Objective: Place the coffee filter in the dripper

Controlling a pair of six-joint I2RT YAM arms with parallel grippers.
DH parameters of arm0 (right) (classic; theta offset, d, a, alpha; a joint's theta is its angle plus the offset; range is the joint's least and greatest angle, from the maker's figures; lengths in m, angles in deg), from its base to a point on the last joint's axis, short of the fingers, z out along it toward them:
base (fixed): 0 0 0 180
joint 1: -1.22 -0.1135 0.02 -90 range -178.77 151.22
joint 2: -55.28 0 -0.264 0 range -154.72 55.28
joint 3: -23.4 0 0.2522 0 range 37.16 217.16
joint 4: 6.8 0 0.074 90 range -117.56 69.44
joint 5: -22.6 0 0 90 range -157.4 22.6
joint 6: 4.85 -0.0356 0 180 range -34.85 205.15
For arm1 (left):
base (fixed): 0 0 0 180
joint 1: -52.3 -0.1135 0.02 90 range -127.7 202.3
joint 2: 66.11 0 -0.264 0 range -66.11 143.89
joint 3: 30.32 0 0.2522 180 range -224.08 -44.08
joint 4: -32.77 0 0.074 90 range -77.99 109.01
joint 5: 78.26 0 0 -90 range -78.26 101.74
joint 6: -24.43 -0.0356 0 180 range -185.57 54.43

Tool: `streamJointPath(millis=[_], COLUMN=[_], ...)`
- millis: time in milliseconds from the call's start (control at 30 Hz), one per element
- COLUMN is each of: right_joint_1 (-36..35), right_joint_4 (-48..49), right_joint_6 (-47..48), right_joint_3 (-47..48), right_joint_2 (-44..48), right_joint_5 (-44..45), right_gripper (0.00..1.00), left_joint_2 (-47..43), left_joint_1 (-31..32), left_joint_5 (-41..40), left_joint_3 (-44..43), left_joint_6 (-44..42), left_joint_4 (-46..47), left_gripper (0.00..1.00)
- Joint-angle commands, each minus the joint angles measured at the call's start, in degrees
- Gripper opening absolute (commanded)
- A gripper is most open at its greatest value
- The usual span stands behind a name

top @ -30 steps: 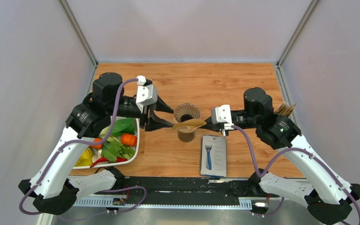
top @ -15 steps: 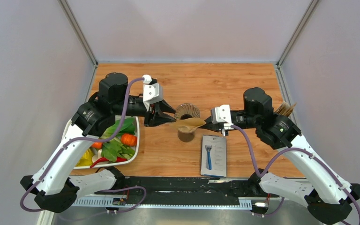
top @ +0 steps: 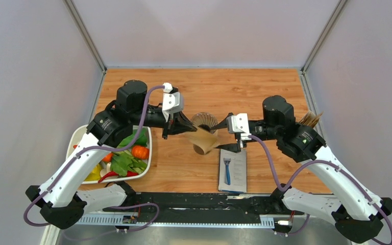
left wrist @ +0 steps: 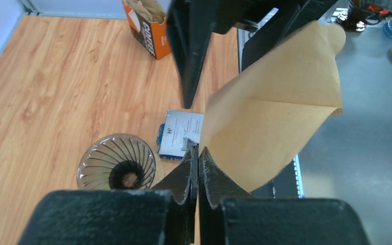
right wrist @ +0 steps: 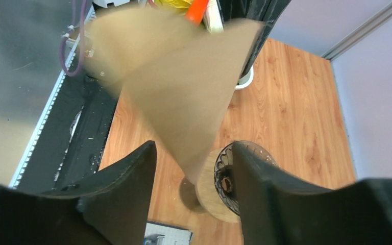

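The coffee filter, a tan paper cone, hangs in the air just above the dripper. My left gripper is shut on the filter's left edge. In the left wrist view the pinched paper fans up and to the right from my closed left gripper. The ribbed dripper stands on the table to the lower left. My right gripper is open, a finger on either side of the filter's right end, not pressing it. From the right wrist the filter tapers down between my right gripper, with the dripper behind.
A white tray of vegetables sits at the left under my left arm. A flat razor package lies in front of the dripper. An orange box of filters stands at the right edge, behind my right arm.
My left gripper moved right and shut on the filter's edge. My right gripper opened and let the filter go. The filter went from the right gripper to hanging from the left gripper.
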Motion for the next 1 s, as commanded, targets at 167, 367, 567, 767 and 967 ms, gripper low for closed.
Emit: streamJointPath(millis=[167, 367, 567, 767, 967], right_joint_1=[-0.35, -0.35, -0.35, -1.4, -2.44], right_joint_4=[2.16, 1.87, 1.83, 1.86, 1.81], right_joint_6=[-9.94, -13.88, -13.51, -11.47, -10.28], right_joint_3=[0.19, 0.6, 1.14, 2.45, 3.0], right_joint_2=[3.07, 2.52, 0.12, -2.12, -3.13], right_joint_5=[-1.57, -1.22, 1.47, 2.87, 2.98], right_gripper=[1.0, 1.0, 1.0, 0.98, 0.83], left_joint_2=[-3.38, -1.05, 0.74, 2.12, 2.68], left_joint_1=[0.24, 0.24, 0.4, 1.02, 1.69], left_joint_5=[4.33, 5.37, 6.16, 5.3, 4.06], left_joint_3=[2.97, -0.49, -1.74, -2.72, -2.36], left_joint_6=[-7.57, -9.82, -5.36, -2.54, 0.58], left_joint_4=[4.76, 1.63, 2.78, 2.86, 4.6], left_gripper=[0.0, 0.0, 0.0, 0.0, 0.0])
